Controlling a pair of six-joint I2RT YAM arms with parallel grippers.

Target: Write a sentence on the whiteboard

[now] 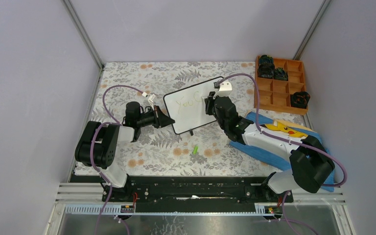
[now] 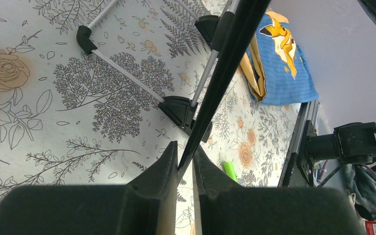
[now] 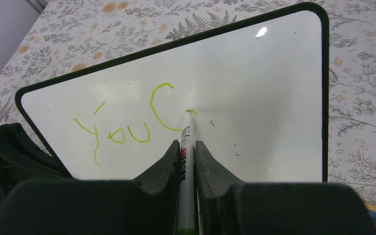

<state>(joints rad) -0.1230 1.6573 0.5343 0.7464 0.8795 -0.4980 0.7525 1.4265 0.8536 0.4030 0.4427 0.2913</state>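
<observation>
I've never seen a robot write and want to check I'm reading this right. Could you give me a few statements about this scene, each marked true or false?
1. The right gripper holds a marker with its tip on the whiteboard. True.
2. The sentence is written in red. False: it is light green.
3. The left gripper clamps the whiteboard's edge. True.
4. The sentence is finished. False: only "You C" and the start of another letter are there.
5. The small green cap lies on the whiteboard. False: it lies on the table, in front of the board.
</observation>
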